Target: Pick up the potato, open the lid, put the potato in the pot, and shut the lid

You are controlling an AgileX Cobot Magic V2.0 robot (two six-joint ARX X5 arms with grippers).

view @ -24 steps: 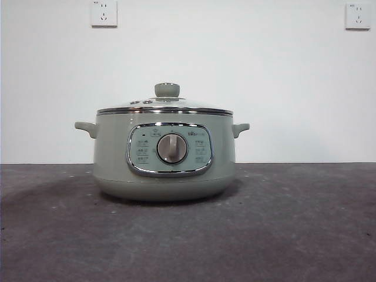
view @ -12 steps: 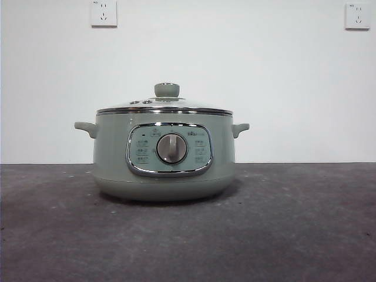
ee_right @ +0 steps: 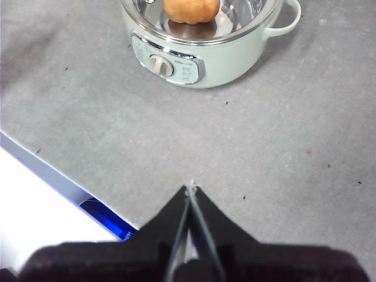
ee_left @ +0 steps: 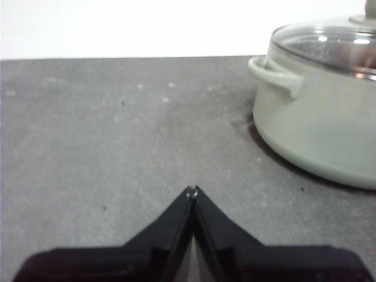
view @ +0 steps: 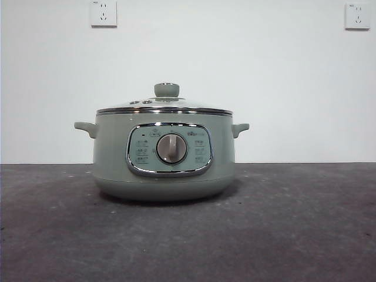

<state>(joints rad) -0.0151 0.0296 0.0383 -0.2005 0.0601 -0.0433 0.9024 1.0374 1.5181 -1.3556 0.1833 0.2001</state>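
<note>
**Potato in the pot, lid on, both grippers closed and empty**

Nearest the front camera lies the bare dark grey table point(view: 282, 235), speckled and scuffed. In the middle of it stands the pot point(view: 111, 158), squat and pale sage green, its chrome-framed panel and silver dial point(view: 172, 148) facing the camera and a small handle at each side, at 3 and 9 o'clock. The lid point(view: 164, 106) sits flat on the pot's rim, its steel edge level all round and its green knob point(view: 167, 89) upright at the pot's 12 o'clock. Behind the pot is a white wall with two sockets point(view: 104, 13) high up.

The left gripper point(ee_left: 191, 190) hangs low over the table with its black jaws pressed together tip to tip, nothing between them. The pot stands at about its 2 o'clock, apart from it, one handle point(ee_left: 276, 75) turned toward it.

The right gripper point(ee_right: 191, 188) is held high above the table, jaws likewise closed on nothing. From there the pot lies far off at 12 o'clock, and the potato point(ee_right: 191, 10), orange-brown and rounded, can be seen through the clear glass, resting on the shiny bottom inside the pot. At this gripper's 8 o'clock the table's edge point(ee_right: 53, 176) runs past, with white floor beyond it.
</note>
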